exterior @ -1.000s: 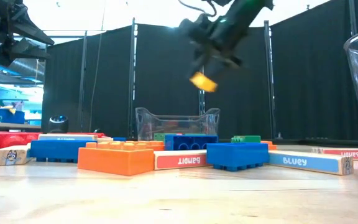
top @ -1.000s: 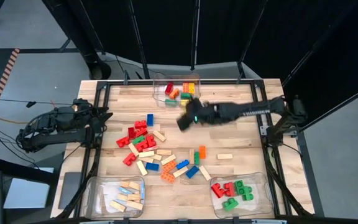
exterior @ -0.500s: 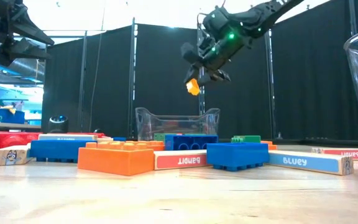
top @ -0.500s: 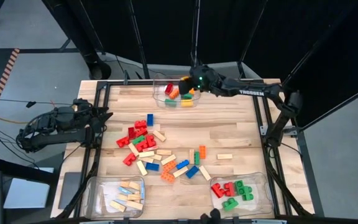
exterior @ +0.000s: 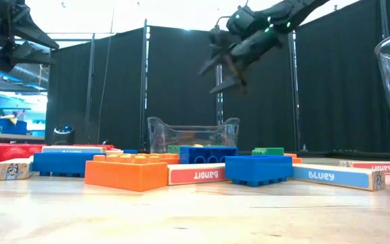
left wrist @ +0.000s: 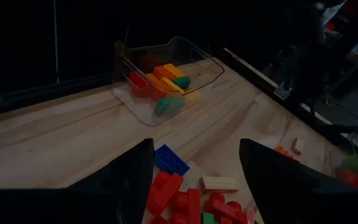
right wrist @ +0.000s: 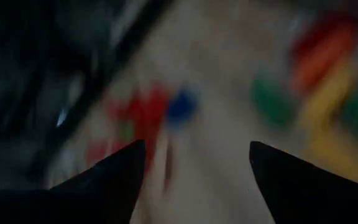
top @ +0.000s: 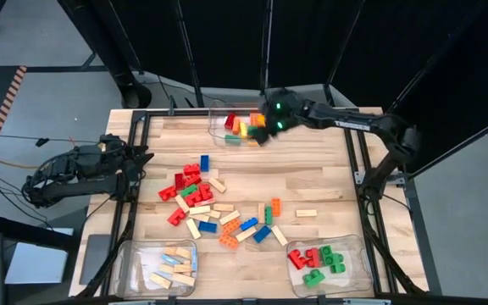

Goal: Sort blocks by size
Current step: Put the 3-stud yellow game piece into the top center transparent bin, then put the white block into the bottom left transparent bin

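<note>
The right gripper [exterior: 227,68] is up in the air over the bin at the back [top: 219,114] of the table [top: 329,169]. Its two fingers are spread apart and there is nothing between them. That bin already has some small blocks [top: 244,127] in it, red, orange, yellow and green.

Most of the blocks are in a messy pile [top: 206,203] in the middle of the table. The wooden bars [top: 172,267] sit in the near bin on the left side, and chunky red and green blocks [top: 316,258] sit in the near bin on the right.

The left gripper [left wrist: 194,180] waits at the left edge of the table with its fingers apart too, holding nothing.

What could go wrong? I think the pile is the tricky part. The blocks lie touching each other, some on top of others. If the fingers come down on two at once, one could slip out or land in the wrong bin. The arm could also bump the clear wall of the back bin when it swings away and push it.
</note>
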Controlling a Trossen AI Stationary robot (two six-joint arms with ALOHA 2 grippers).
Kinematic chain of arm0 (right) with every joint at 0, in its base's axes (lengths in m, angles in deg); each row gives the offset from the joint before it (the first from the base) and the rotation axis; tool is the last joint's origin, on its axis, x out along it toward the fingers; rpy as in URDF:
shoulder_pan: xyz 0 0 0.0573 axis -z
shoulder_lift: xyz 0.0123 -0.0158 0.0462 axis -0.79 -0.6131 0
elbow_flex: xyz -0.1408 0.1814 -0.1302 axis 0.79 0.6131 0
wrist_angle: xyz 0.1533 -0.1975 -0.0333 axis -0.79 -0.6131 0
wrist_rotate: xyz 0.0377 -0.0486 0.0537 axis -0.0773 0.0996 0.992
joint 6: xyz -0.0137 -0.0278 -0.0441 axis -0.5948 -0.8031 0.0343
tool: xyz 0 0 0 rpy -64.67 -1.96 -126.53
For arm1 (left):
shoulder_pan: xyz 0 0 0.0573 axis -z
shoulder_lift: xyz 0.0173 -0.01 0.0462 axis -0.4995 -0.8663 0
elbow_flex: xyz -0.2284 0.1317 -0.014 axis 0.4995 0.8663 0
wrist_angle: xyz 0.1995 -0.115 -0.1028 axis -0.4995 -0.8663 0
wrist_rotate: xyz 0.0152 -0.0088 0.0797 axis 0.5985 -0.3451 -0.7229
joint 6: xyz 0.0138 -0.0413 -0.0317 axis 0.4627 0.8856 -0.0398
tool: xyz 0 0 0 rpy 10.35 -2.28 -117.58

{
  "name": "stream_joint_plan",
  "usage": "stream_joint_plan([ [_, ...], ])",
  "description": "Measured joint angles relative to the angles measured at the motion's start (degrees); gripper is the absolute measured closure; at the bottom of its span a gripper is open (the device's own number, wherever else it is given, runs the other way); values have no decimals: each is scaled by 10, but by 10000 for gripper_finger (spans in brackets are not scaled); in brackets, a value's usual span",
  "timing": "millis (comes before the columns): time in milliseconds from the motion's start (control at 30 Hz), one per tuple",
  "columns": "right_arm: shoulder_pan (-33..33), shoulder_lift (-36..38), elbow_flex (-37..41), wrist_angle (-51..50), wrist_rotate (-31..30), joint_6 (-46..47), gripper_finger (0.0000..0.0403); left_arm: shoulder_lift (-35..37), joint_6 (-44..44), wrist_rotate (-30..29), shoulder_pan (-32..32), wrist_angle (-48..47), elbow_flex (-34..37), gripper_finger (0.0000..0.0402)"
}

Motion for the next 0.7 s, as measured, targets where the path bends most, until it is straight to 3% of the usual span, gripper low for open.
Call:
stream_joint_plan([
  [67, -21, 23, 1, -132, -1, -58, 124, 0, 0, 0, 0, 0, 0, 156],
  [133, -48, 54, 5, -228, -43, -114, 138, 0, 0, 0, 0, 0, 0, 156],
  [267, -89, 168, 32, -269, -79, -155, 159, 0, 0, 0, 0, 0, 0, 156],
  [500, -187, 383, 162, -344, -186, -75, 177, 0, 0, 0, 0, 0, 0, 156],
  [700, -295, 383, 283, -335, -149, 10, 186, 0, 1, 0, 0, 0, 0, 156],
])
